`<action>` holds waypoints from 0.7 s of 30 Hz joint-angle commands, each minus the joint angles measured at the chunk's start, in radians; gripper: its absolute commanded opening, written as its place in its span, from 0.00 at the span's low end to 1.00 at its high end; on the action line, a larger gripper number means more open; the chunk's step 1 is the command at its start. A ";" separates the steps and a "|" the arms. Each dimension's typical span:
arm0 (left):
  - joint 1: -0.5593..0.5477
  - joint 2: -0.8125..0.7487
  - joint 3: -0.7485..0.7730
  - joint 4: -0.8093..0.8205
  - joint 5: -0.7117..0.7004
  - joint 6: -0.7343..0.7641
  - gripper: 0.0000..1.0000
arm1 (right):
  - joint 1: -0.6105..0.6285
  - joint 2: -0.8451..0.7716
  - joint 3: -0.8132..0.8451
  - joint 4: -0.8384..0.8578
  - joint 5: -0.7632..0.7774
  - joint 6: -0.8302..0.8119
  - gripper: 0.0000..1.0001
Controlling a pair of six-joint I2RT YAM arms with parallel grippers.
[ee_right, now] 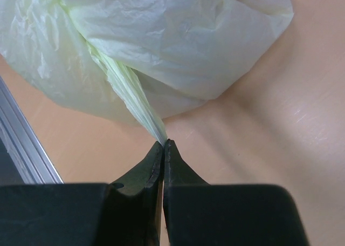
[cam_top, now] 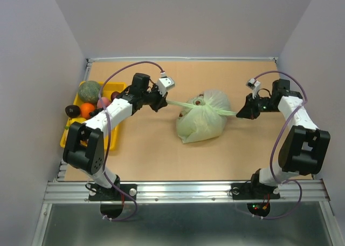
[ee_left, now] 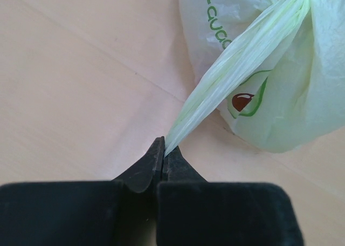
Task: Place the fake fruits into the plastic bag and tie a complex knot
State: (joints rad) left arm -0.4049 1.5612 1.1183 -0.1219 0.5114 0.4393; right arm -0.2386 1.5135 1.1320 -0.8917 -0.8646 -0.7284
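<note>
The pale green plastic bag [cam_top: 202,122] lies bulging mid-table. Its two handles are pulled out taut to either side from a twisted gather at the top [cam_top: 195,104]; whether that is a tied knot I cannot tell. My left gripper [cam_top: 161,101] [ee_left: 163,146] is shut on the left handle [ee_left: 237,62]. My right gripper [cam_top: 240,114] [ee_right: 164,143] is shut on the right handle [ee_right: 132,95]. Something brown [cam_top: 200,100] shows at the bag's mouth. Of the fake fruits, a green melon [cam_top: 90,90], an orange [cam_top: 86,110] and a dark fruit [cam_top: 71,111] lie at the yellow tray.
The yellow tray [cam_top: 116,128] sits at the table's left edge, under my left arm. A metal rail [cam_top: 183,191] runs along the near edge. Grey walls close in the left, back and right sides.
</note>
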 commanded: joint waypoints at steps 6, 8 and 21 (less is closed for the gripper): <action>0.163 0.022 -0.002 -0.047 -0.252 0.019 0.00 | -0.117 0.008 0.009 -0.001 0.233 -0.043 0.00; 0.164 0.023 -0.005 -0.051 -0.263 0.019 0.00 | -0.117 0.011 -0.009 0.010 0.242 -0.051 0.00; 0.164 0.026 0.173 -0.082 -0.218 -0.050 0.00 | -0.116 0.091 0.213 0.092 0.122 0.167 0.00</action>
State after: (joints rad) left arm -0.3691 1.5906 1.1851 -0.1638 0.5453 0.3870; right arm -0.2508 1.5864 1.2221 -0.8932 -0.9150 -0.6163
